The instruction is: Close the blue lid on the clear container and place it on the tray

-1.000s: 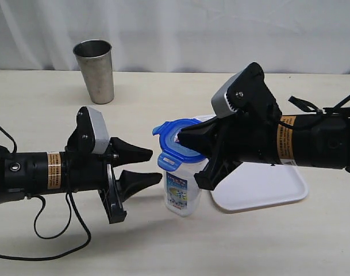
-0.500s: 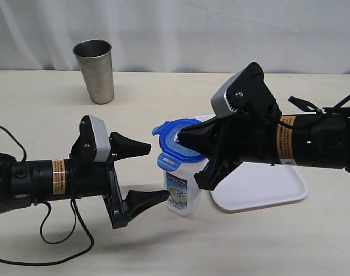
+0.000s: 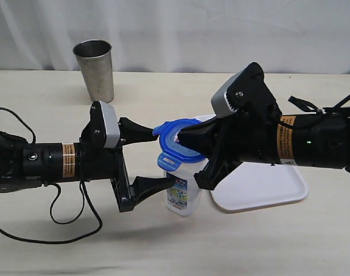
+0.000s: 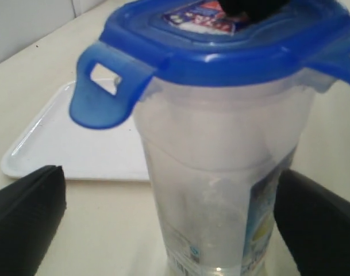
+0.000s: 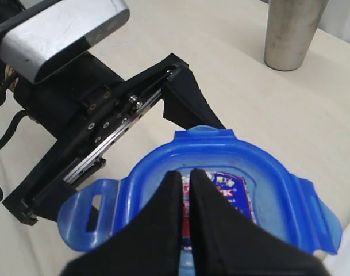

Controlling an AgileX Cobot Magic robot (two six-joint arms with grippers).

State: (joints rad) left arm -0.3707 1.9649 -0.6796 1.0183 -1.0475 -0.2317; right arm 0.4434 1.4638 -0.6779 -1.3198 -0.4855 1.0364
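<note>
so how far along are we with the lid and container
Done: the blue lid sits on top of the clear container. In hand: the right gripper, shut, rests its tips on the lid's top, while the open left gripper brackets the container's sides. Left: the side flaps stick outward, unlatched, and the container stands on the table beside the tray, not on it.

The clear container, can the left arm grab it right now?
Probably yes. The left gripper is open, with one finger on each side of the clear container but not yet gripping it. The right gripper, shut, rests on top of the blue lid, so the container's sides look free.
</note>
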